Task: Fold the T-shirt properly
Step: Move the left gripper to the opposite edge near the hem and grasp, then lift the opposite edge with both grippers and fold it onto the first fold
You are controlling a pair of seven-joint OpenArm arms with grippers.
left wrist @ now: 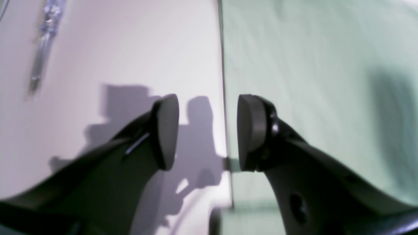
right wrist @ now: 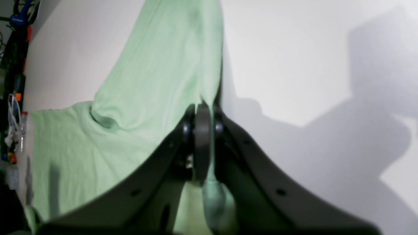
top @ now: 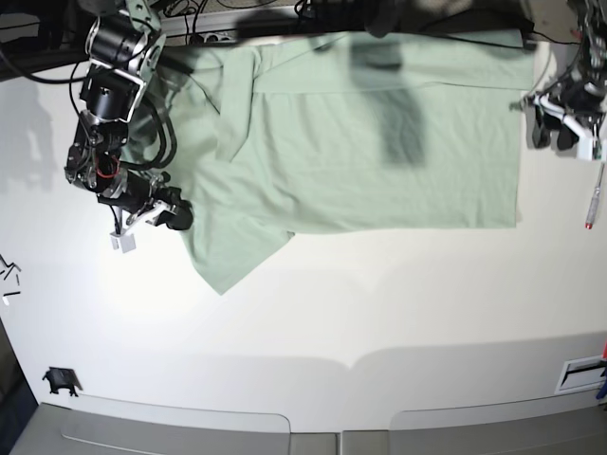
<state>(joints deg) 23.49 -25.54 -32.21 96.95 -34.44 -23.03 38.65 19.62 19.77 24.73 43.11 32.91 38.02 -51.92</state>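
Below the T-shirt (top: 379, 133) my table (top: 322, 313) lies open for passing; a pen (top: 595, 207) lies near my left gripper (top: 558, 133).

T-shirt (top: 370, 133) lies spread on table (top: 332, 313), far side in base view. Right gripper (top: 156, 213) at its left edge w/ sleeve cloth between the pads; left gripper (top: 560, 128) at its right edge, pads apart, straddling that edge. Pen (top: 596, 204) just right of the shirt.

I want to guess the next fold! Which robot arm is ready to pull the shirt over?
Probably the right arm. The right gripper is already shut on the T-shirt, holding its edge. The left gripper is open at the opposite edge, holding nothing.
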